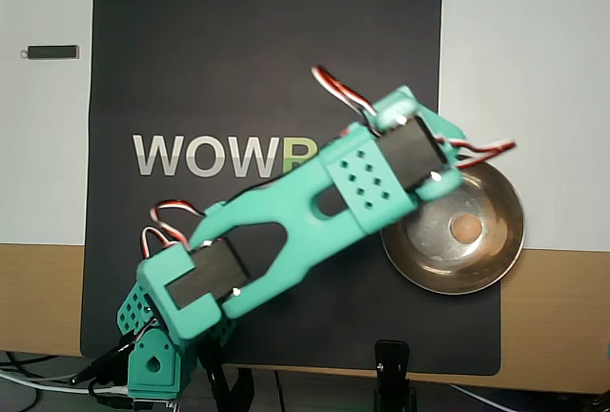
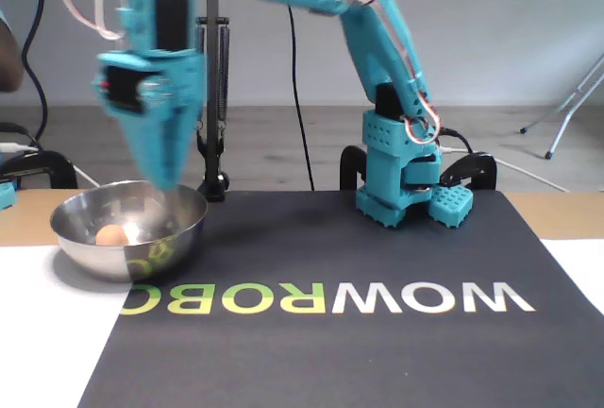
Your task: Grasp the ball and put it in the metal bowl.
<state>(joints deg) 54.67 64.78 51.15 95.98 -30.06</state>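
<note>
The small peach-orange ball point(image 1: 465, 229) lies inside the metal bowl point(image 1: 498, 269), a little off its middle. In the fixed view the ball point(image 2: 111, 234) rests low against the left inner wall of the bowl point(image 2: 151, 255). My teal gripper point(image 2: 166, 181) hangs point-down above the bowl's right rim, blurred by motion, its fingers pressed together with nothing between them. In the overhead view the wrist block point(image 1: 400, 159) sits over the bowl's upper-left edge and hides the fingers.
The bowl straddles the edge of a black mat point(image 1: 267, 69) printed with WOWROBO lettering, with white sheets on both sides. The arm's base point(image 2: 401, 181) stands at the mat's far edge. A spring stand point(image 2: 212, 96) rises behind the bowl. A small dark stick point(image 1: 52, 51) lies apart on the white sheet.
</note>
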